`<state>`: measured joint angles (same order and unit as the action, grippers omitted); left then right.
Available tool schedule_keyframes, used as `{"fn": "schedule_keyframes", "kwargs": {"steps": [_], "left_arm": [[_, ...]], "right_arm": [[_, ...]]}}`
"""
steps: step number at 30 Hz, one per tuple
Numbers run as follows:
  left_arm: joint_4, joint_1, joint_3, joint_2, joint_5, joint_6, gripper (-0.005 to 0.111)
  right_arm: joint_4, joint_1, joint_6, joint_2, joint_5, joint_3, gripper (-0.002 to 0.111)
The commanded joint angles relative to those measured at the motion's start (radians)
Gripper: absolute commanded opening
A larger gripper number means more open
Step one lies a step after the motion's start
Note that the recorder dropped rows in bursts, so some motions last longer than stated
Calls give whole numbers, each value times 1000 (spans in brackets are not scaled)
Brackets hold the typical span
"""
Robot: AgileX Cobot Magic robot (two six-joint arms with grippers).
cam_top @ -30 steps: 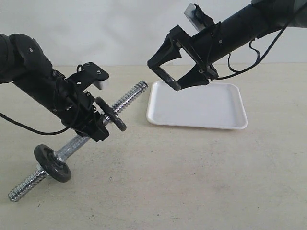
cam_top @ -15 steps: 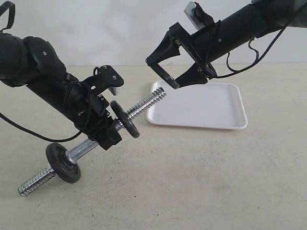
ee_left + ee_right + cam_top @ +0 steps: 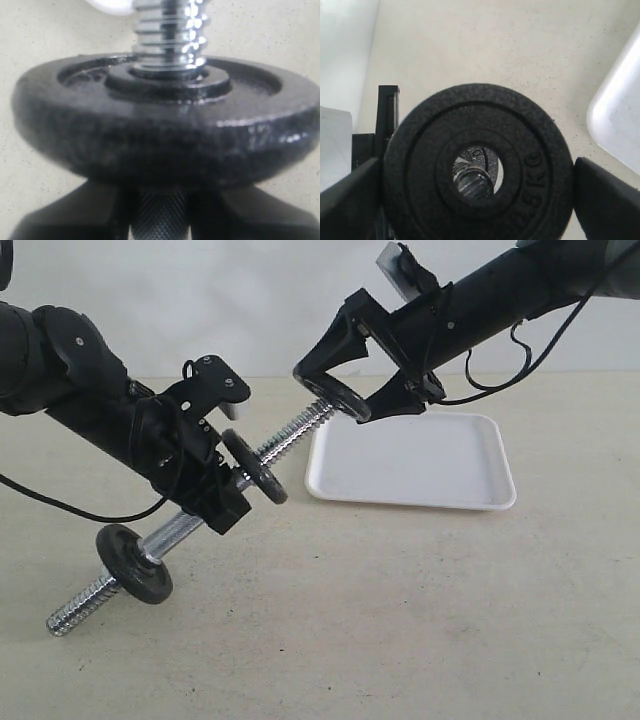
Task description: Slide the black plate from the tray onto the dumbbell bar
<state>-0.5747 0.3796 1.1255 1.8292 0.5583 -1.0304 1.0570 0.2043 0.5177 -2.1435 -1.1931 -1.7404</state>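
Black plate (image 3: 420,165), gripped in the wide right tool (image 3: 335,395), should keep its hole facing the bar (image 3: 295,435) tip (left tool (image 3: 224,498) holds bar tight).

The exterior camera stands at the near side of the table (image 3: 400,640), a bit high, and looks across at the far wall (image 3: 250,300). It is far enough back to see the left arm (image 3: 90,410), the right arm (image 3: 500,290), the tray (image 3: 480,490) and the whole dumbbell bar (image 3: 295,432). The left wrist camera is very close and looks along the bar, past a disc (image 3: 165,130) that fills most of its picture. The right wrist camera sits just behind the black plate (image 3: 475,165) and looks through its hole at the bar's tip. All three views share the bar.
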Motion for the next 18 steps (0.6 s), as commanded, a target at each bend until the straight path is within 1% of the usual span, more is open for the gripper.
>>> {"fn": "schedule_keyframes", "kwargs": {"steps": [1,13,18], "left_arm": [[-73,2,33,-66,-77,-5,4],[-67,2,33,-66,-79,-5,4],[-62,-12,33,-66,-68,9,4]], "right_arm": [[52,25,15,15,-28,-4,3],[52,28,13,15,-28,-4,3],[52,26,13,15,-28,-4,3]]}}
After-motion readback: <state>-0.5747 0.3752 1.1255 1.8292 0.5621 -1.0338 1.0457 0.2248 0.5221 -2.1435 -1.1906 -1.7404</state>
